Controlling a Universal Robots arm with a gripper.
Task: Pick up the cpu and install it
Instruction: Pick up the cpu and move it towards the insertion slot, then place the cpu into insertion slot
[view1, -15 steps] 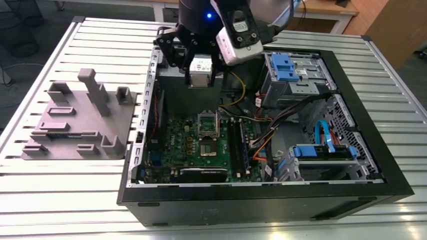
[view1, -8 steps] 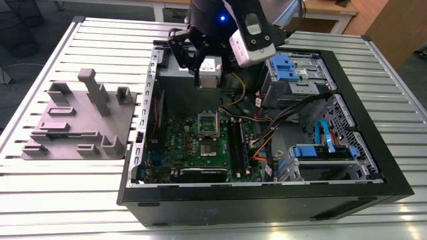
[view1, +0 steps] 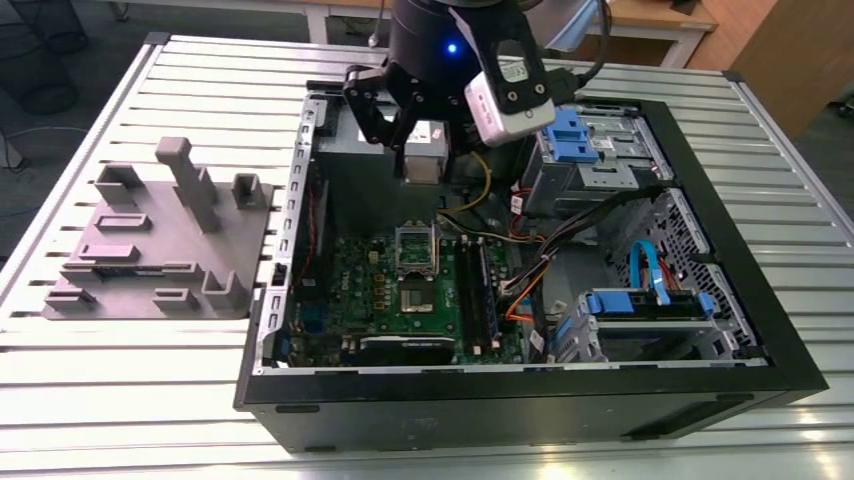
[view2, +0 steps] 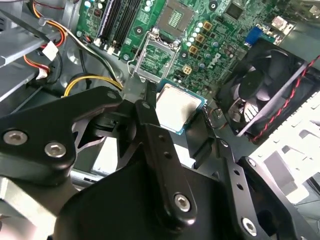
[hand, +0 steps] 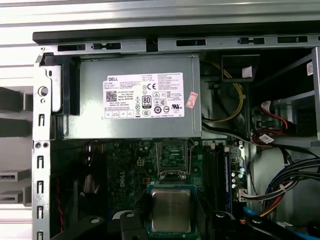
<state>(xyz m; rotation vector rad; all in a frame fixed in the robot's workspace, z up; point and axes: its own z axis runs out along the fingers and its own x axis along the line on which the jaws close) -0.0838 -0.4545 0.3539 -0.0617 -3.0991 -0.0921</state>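
Observation:
The cpu (view1: 424, 158), a flat silver square with a thin pale rim, hangs above the open computer case, and my gripper (view1: 424, 172) is shut on it. In both wrist views its shiny top (view2: 175, 106) (hand: 171, 210) sits between the black fingers (view2: 148, 112) (hand: 129, 220), which press on two opposite edges. The metal-framed socket (view1: 416, 270) lies on the green motherboard (view1: 360, 290) below and slightly nearer than the chip. Its frame (view2: 156, 56) (hand: 172, 159) stands open, apart from the cpu.
The grey plastic fixture (view1: 160, 240) with upright blocks rests on the slatted table at the exterior view's left. Inside the case are a grey power supply (hand: 140, 100), a black fan (view2: 265, 90), blue drive brackets (view1: 641, 300) and loose cables (view1: 534, 260).

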